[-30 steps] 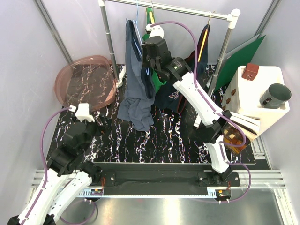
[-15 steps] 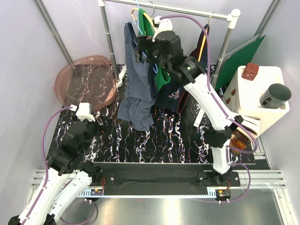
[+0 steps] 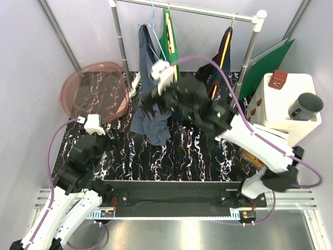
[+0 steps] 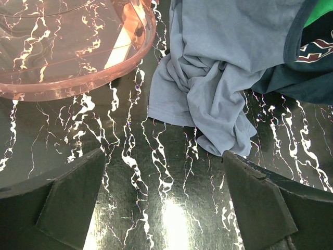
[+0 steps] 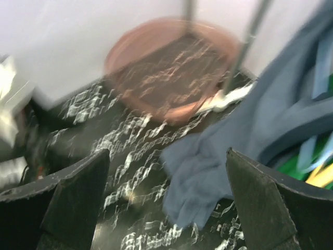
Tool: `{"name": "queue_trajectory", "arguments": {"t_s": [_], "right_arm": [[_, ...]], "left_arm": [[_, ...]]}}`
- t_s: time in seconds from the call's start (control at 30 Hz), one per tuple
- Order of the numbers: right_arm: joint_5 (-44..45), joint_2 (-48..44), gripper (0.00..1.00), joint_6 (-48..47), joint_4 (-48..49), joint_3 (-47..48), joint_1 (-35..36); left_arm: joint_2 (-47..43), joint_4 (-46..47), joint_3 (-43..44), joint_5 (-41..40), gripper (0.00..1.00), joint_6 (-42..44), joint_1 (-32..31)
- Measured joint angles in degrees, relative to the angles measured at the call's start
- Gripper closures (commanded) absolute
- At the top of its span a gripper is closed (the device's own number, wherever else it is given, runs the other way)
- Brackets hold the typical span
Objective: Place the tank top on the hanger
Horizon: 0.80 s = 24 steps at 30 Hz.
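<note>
Top view: the tank top [image 3: 147, 73] hangs at upper centre under the rail [image 3: 208, 10], right against the light-blue hanger [image 3: 154, 39]. Its lower end lies bunched on the black marble table [image 3: 197, 151]. How it sits on the hanger, can't tell. A green top [image 3: 169, 31] is just to the right, and a navy top [image 3: 225, 49] is further right. A pink basin [image 3: 96, 88] sits at left. The right gripper [image 3: 150, 105] is mid-frame, in front of the tank top. The left gripper [image 3: 110, 136] is lower left, well apart from the fabric.

Left wrist view: the left gripper [image 4: 162, 156] has its jaws apart with nothing between them, over bare table. The tank top [image 4: 218, 67] is in the upper middle, its crumpled hem on the marble. The basin [image 4: 67, 57] is upper left, and the navy top [image 4: 312, 73] is at the right edge.

Right wrist view, blurred: the right gripper [image 5: 167, 152] has its jaws apart and empty. The tank top [image 5: 234, 146] is at right and the basin [image 5: 171, 67] at upper centre.
</note>
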Motion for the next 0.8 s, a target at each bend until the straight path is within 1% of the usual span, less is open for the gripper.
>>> {"name": "queue_trajectory", "arguments": {"t_s": [0.13,0.33,0.47,0.57,0.7,0.8], "right_arm": [[-2.14,-9.62,0.0,0.09,4.68,-18.45,0.94],[4.37,-23.02,0.01,4.66,7.3,-37.99,0.52],[10.23,-34.38,0.0,8.0,7.74,-46.51,0.33],[14.69,-41.53,0.0,10.32,7.48,-49.64,0.22],[19.96,-47.63,0.0,13.18,7.26,-53.02,0.04],[22.27,-49.83,0.0,14.64,6.08,-54.88,0.04]], "left_arm": [[-0.61,0.0,-0.02,-0.04,0.01,0.0,0.13],[-2.6,0.0,-0.02,-0.59,0.01,0.04,0.17],[-4.13,0.04,-0.02,-0.79,0.01,0.07,0.22],[-4.55,0.02,-0.02,-0.96,0.01,0.09,0.28],[-4.55,0.04,-0.02,-1.25,0.01,0.07,0.28],[-4.57,0.04,-0.02,-1.33,0.01,0.07,0.37]]}}
